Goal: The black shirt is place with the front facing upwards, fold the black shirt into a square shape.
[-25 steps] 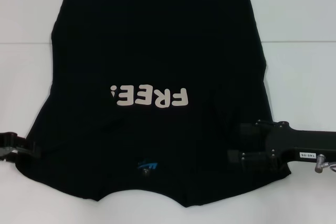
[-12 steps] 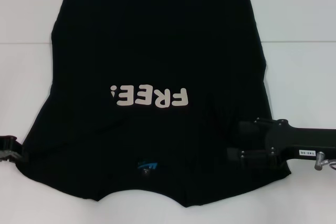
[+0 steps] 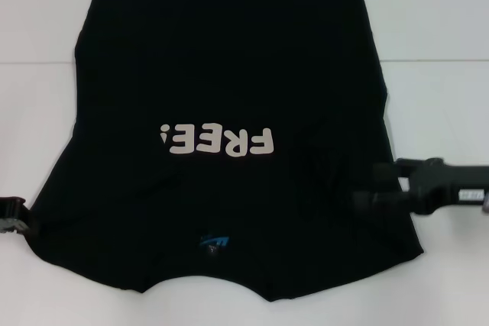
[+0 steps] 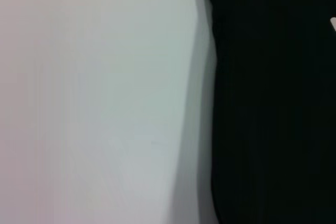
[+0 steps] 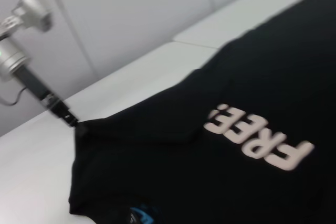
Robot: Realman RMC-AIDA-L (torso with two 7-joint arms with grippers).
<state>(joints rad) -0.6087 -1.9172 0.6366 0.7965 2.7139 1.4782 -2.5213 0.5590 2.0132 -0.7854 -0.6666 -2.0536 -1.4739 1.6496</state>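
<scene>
The black shirt (image 3: 229, 74) lies flat on the white table, front up, with the collar end toward me. Its white "FREE!" print (image 3: 218, 141) sits mid-chest and the blue neck label (image 3: 215, 243) is near the front edge. My right gripper (image 3: 374, 187) hovers over the shirt's right edge near the shoulder, jaws apart and holding nothing. My left gripper (image 3: 14, 215) is at the far left, beside the shirt's left corner. The right wrist view shows the shirt (image 5: 210, 171), the print (image 5: 257, 135) and the left gripper (image 5: 63, 114) touching that corner. The left wrist view shows the shirt's edge (image 4: 273, 103).
The white table (image 3: 443, 51) shows bare on both sides of the shirt and along the front edge. A seam line crosses the table behind the shirt's middle. A white wall stands behind the table in the right wrist view.
My right gripper has shifted a little, still over the shirt's right edge. My left gripper has closed its jaws at the shirt's corner.
</scene>
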